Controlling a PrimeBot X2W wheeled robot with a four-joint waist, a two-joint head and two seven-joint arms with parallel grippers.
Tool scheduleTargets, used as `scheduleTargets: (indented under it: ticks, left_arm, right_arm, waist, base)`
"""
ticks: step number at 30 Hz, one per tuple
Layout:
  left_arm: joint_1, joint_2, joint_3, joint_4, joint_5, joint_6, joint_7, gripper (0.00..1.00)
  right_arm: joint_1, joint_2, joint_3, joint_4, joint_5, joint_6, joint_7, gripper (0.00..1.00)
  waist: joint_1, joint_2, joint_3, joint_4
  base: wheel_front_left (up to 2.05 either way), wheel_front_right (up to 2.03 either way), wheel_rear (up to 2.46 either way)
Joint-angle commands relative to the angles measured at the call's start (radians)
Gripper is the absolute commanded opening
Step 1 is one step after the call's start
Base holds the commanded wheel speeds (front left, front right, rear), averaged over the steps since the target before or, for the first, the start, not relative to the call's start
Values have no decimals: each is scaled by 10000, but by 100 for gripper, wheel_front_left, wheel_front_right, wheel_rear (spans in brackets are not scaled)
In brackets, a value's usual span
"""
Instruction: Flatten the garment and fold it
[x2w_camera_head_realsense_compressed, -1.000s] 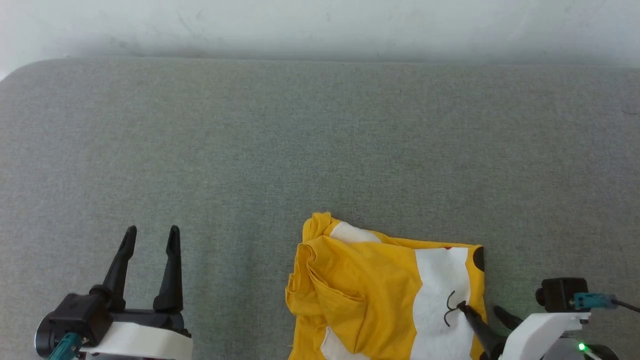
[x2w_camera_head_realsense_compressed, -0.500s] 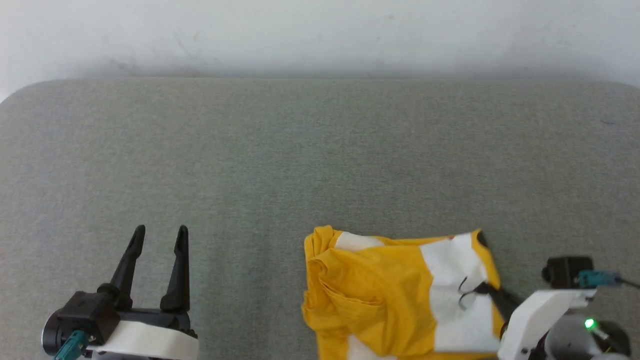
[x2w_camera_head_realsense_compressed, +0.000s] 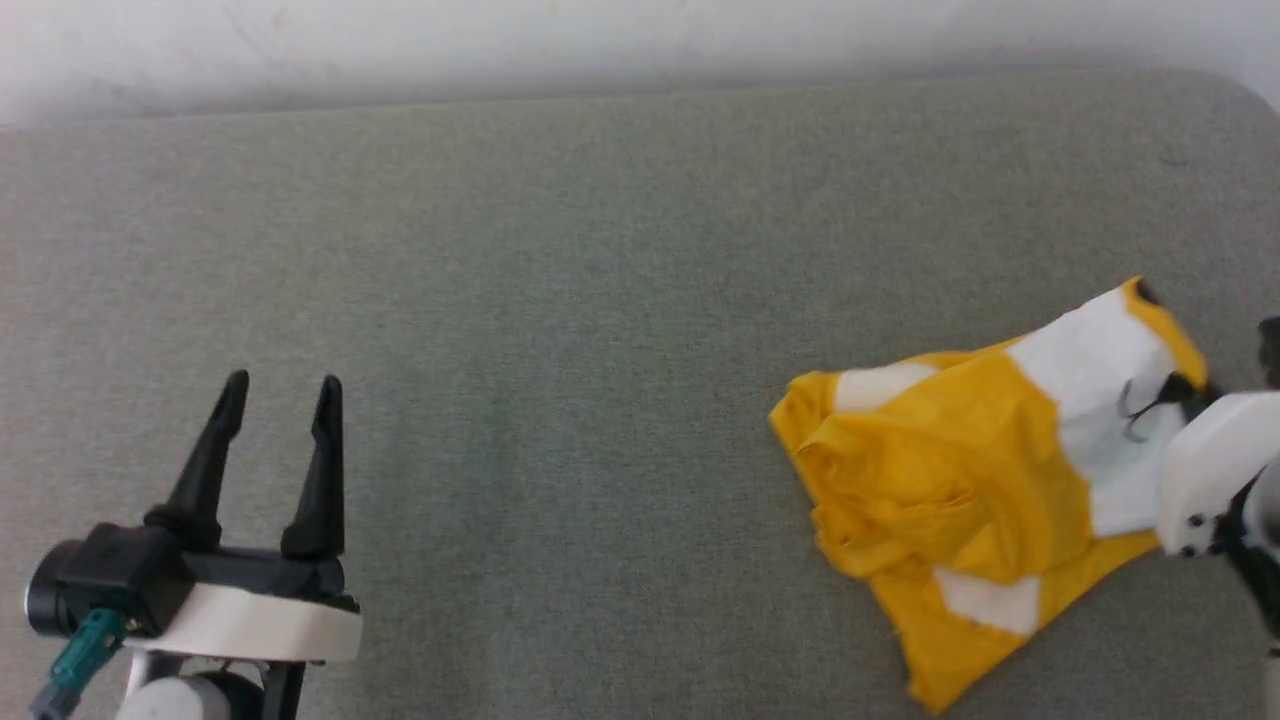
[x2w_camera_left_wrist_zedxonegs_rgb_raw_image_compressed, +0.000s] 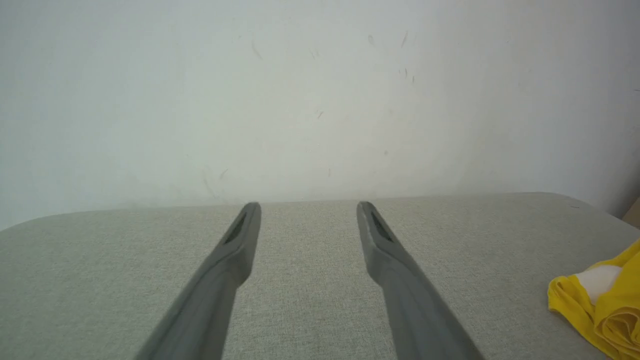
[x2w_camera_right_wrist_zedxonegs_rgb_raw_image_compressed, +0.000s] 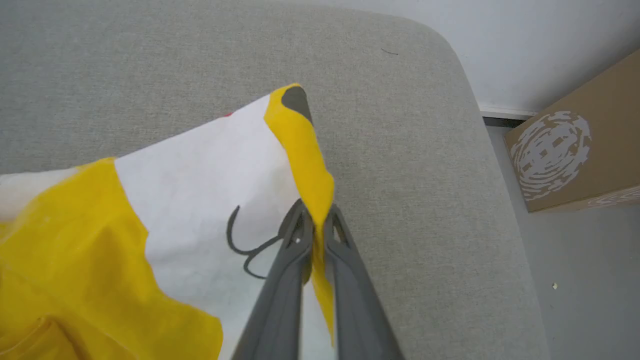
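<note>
The garment (x2w_camera_head_realsense_compressed: 960, 470), a bright yellow T-shirt with white patches and thin black line marks, lies crumpled at the right of the grey padded table (x2w_camera_head_realsense_compressed: 560, 300). Its right edge is lifted. My right gripper (x2w_camera_right_wrist_zedxonegs_rgb_raw_image_compressed: 314, 212) is shut on that yellow edge of the garment (x2w_camera_right_wrist_zedxonegs_rgb_raw_image_compressed: 175, 200), which is pinched between the two fingers; in the head view its fingers (x2w_camera_head_realsense_compressed: 1190, 393) reach the cloth at the far right. My left gripper (x2w_camera_head_realsense_compressed: 278, 385) stands open at the lower left, far from the garment, nothing between its fingers (x2w_camera_left_wrist_zedxonegs_rgb_raw_image_compressed: 240, 240). A corner of the garment (x2w_camera_left_wrist_zedxonegs_rgb_raw_image_compressed: 600, 300) shows at the right in the left wrist view.
A pale wall (x2w_camera_head_realsense_compressed: 600, 40) runs behind the table's far edge. The table's rounded right corner (x2w_camera_right_wrist_zedxonegs_rgb_raw_image_compressed: 450, 55) lies close to my right gripper. Beyond it, on the floor, stands a brown cardboard box (x2w_camera_right_wrist_zedxonegs_rgb_raw_image_compressed: 575, 145).
The right gripper has closed on the garment's right edge and raised it, pulling the cloth to the right. The head camera has turned. The left gripper stays open.
</note>
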Motion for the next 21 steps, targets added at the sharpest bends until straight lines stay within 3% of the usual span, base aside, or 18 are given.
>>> scheduleTargets:
  ticks: [1, 4, 12, 21]
  left_arm:
    - [-282, 142, 75, -104, 109, -93, 23, 100]
    - [-544, 306, 127, -257, 131, -141, 78, 100]
    - [-1228, 604, 250, -667, 210, -302, -39, 100]
    - [-1912, 638, 644, -1174, 540, -483, -388, 100]
  right_arm:
    - [-405, -242, -231, 34, -177, -9, 65, 0]
    - [-822, -727, -508, 171, -513, -9, 115, 0]
    - [-1540, -1270, -1410, 599, -1090, -9, -51, 0]
    - [-2268, -1175, -2389, 1218, -1965, -9, -852, 0]
  waist:
    - [-1, 1, 698, -510]
    - [-1, 1, 1157, -706]
    - [-1, 1, 2291, -953]
    - [-1, 1, 3440, -916]
  base:
    - [0, 0, 0]
    - [0, 0, 0]
    - [0, 0, 0]
    - [0, 0, 0]
